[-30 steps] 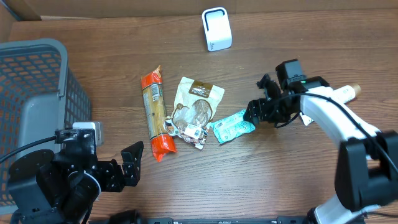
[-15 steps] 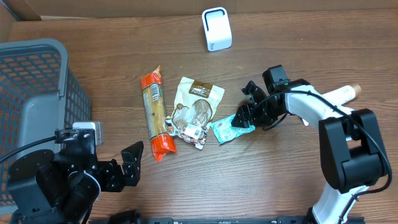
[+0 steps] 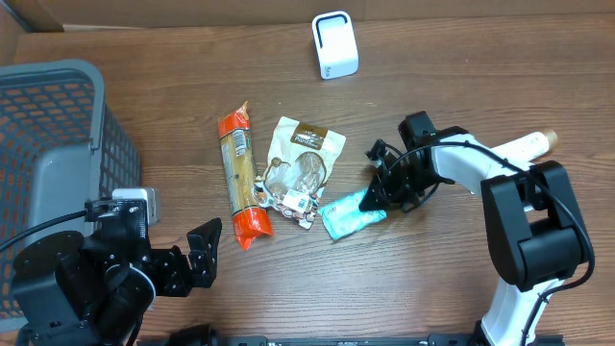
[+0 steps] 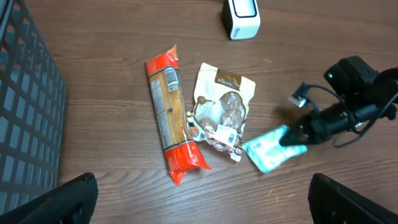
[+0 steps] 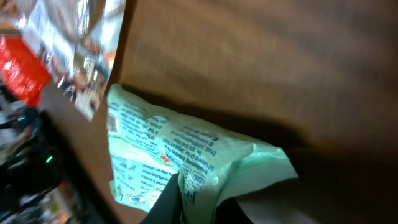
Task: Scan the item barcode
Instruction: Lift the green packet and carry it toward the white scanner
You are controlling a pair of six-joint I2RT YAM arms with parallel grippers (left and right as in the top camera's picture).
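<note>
The right pincer (image 3: 375, 199) is clenched on the mint-green plastic packet (image 3: 348, 217), pinching the packet's upper right end, the end nearest its own arm; from that grip the packet runs away down and to the left across the brown wooden table (image 3: 192, 77); in the right wrist view the packet (image 5: 186, 155) fills the middle, printed side up, its crumpled edge gathered between the dark fingertips (image 5: 169, 200) at the bottom; the rest of it seems to lie on the wood.

The packet's free end is just beside the lower corner of the beige snack pouch (image 3: 303, 163); whether the two touch I cannot tell; left of the pouch lies a long clear pasta pack with orange ends (image 3: 240, 178); the small white boxy scanner (image 3: 334, 45) stands well apart near the table's far edge, beyond the pouch.

The left pincer (image 3: 204, 256) is released, its jaws spread wide with nothing between them, high above the table at the front left, near the grey plastic mesh basket (image 3: 58, 125) and well apart from the packet.
</note>
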